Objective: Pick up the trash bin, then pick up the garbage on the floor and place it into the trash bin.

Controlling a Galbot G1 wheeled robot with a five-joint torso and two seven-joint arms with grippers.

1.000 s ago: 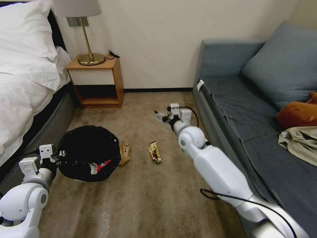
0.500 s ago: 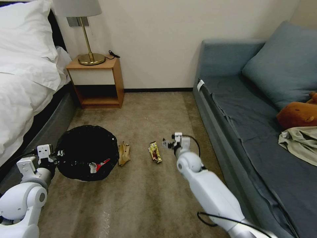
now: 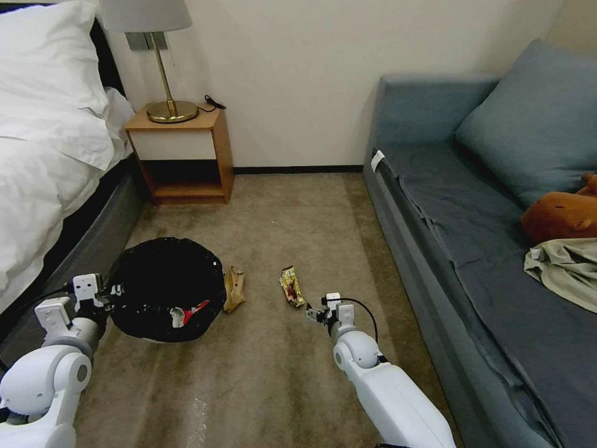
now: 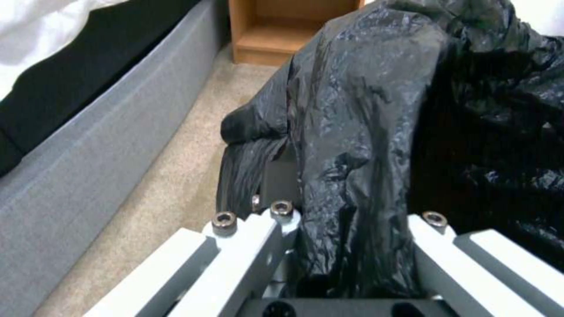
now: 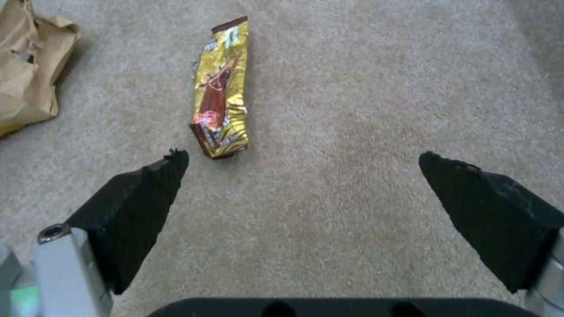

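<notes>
Beige carpet (image 3: 298,373) carries the litter. The round white bin lined with crinkled black plastic (image 3: 166,287) is clamped at its rim by the left gripper (image 3: 107,290), kept ready for drops. The right gripper (image 5: 302,178), fingers spread, is poised just short of the gold-yellow snack wrapper (image 5: 222,111), whose long axis runs toward the far wall.

Your left gripper (image 3: 113,290) is clamped, arm low at your left; your right gripper (image 3: 313,313) hangs low, fingers (image 5: 138,207) spread wide.
</notes>
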